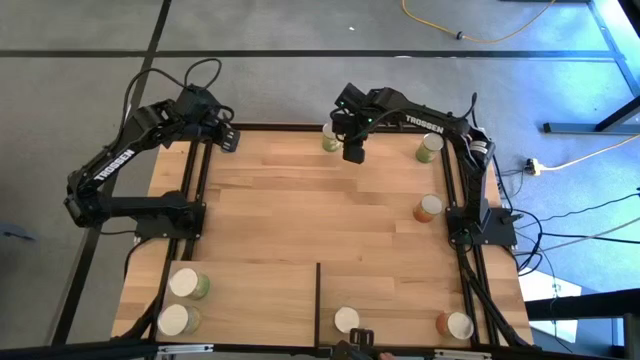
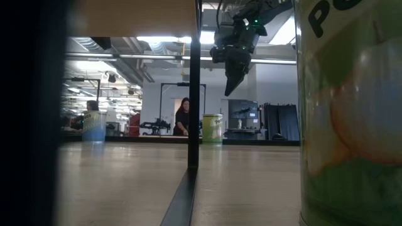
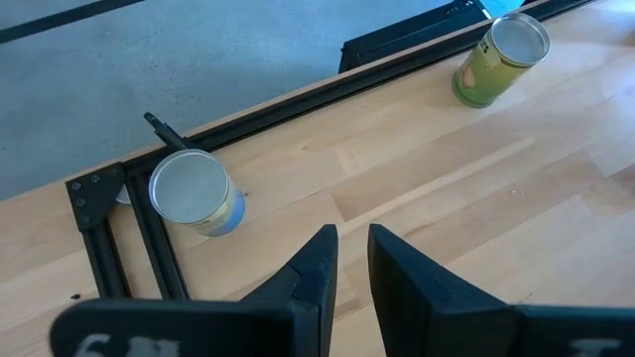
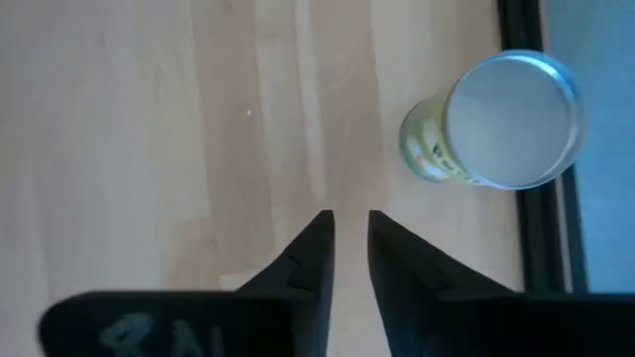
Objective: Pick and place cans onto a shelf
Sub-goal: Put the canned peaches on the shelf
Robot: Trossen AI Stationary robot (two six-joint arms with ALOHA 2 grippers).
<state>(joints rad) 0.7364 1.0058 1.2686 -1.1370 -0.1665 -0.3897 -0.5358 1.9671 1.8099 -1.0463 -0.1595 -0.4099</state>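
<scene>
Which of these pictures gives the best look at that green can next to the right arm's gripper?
The right wrist view: the green can fills much of it, lid and label clear. The high view shows it small at the table's far edge beside the right gripper. The low view shows it upright, far off. The left wrist view shows it tilted.

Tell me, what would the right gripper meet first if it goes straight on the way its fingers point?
Probably bare tabletop: the right gripper points down at wood, and the green can stands off to one side, apart.
</scene>
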